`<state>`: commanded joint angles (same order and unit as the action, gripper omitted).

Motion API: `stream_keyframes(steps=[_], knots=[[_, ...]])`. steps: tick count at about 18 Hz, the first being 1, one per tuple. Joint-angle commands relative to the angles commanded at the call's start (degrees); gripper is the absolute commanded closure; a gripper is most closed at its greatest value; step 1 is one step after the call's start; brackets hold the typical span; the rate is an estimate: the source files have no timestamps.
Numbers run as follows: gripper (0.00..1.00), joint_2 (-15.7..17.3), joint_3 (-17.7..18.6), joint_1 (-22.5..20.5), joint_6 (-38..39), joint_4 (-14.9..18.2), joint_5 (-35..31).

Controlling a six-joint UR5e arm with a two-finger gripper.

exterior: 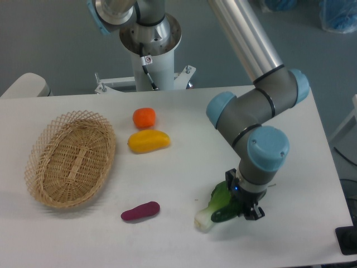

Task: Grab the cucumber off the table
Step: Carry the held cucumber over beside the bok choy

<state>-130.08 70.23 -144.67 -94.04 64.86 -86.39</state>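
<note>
So the gripper (245, 211) is down at about 5 o'clock on the table (178, 245), clenched around the cucumber (224, 214). The cucumber's dark green end pokes out to the left of the fingers, lying right across the top of the bok choy (215, 207). Can't honestly tell if it's touching the leaves or just over them, the arm's wrist blocks most of that spot. Only the bok choy's white stalk end and a bit of leaf show from under there.

Rest of the table: a wicker basket (70, 159) sits over at 9 o'clock. An orange (144, 117) is up around 11 o'clock from the middle, with a yellow fruit (148, 140) just below it, near but not touching. A purple vegetable (140, 211) lies at roughly 7 o'clock, well apart from the gripper and the basket both.
</note>
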Motion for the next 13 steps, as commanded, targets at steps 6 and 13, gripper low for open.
stream_keyframes(steps=[6, 13], knots=[[0.75, -1.23, -2.64, 0.52, 2.46, 2.90, -0.62], [0.75, -1.23, -2.55, 0.97, 4.31, 3.08, -1.23]])
